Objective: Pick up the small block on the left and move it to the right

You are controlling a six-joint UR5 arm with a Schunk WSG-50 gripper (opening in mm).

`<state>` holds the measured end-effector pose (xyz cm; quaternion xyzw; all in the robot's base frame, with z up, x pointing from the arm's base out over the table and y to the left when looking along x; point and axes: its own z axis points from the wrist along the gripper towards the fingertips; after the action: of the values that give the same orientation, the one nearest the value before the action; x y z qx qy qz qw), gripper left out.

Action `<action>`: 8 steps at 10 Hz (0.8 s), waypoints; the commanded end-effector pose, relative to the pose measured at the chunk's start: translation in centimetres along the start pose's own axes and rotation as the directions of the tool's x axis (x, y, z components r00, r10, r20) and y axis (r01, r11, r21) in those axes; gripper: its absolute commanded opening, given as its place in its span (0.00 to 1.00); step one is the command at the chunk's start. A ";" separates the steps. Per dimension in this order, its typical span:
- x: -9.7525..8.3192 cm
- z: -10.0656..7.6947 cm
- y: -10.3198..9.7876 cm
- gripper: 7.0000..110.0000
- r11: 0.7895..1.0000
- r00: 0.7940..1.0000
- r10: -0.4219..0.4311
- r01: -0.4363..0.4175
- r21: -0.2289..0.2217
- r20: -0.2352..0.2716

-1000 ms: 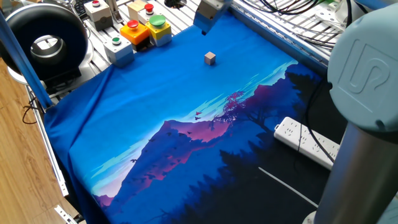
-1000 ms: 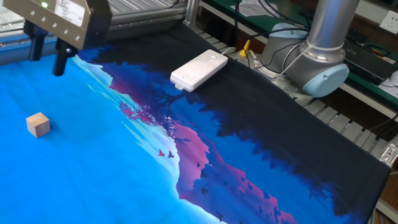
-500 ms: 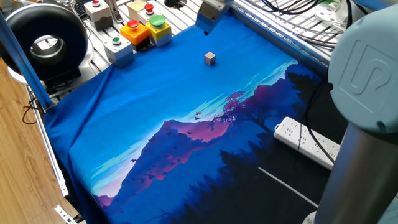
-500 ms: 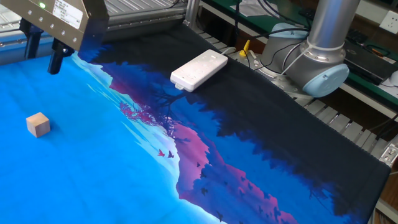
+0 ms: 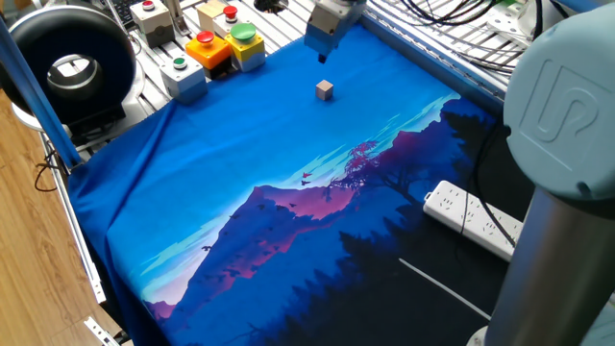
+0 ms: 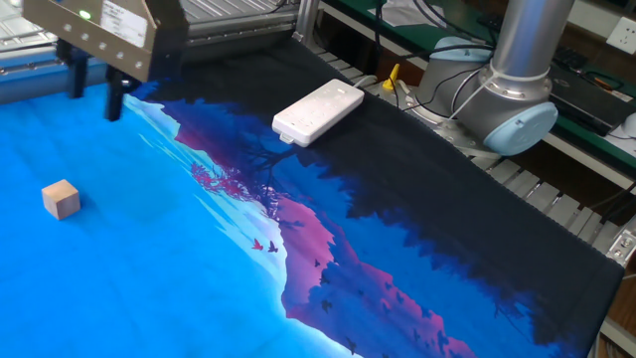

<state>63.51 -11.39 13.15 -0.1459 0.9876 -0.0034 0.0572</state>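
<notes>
**Approach phase: gripper above mat, cube not yet grasped**

The work surface is a table draped with a printed mat (blue sky, purple mountains, dark trees), set on an aluminium slotted frame. Cables and wire racks are seen along the back edge.

The small block, a plain tan wooden cube, is seen resting flat on the blue part of the mat, alone, nothing touching it. In the other fixed view the same block sits near the left edge of the picture.

The gripper is held above the mat, well apart from the block and not over it. Two dark fingers are seen pointing down with a clear gap between them; nothing is held. In the first fixed view the gripper appears behind the block, toward the rack.

Count:
- wooden cube: one
- button boxes at the back corner: five visible, with red, green and orange-mounted buttons
- white power strip: one
- black round device at the mat's corner: one

Risks, as judged:
- The cube is small; a slightly off-centre descent could nudge or tip it rather than straddle it.
- The mat is cloth; fingers lowered too far could snag or wrinkle it and shift the cube.
- A corner-to-corner grasp could let the cube twist out on lift.
</notes>
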 end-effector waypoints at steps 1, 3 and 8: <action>2.8 -0.3 0.4 0.15 0.997 0.992 0.070 -0.072 -0.012 -0.109; 3.6 -0.4 -0.9 0.15 0.994 0.985 0.108 -0.102 0.048 -0.136; -0.7 1.2 -1.7 0.15 0.999 0.999 0.031 -0.030 0.030 -0.037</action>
<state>62.76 -12.91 12.57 -0.1194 0.9923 -0.0250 0.0224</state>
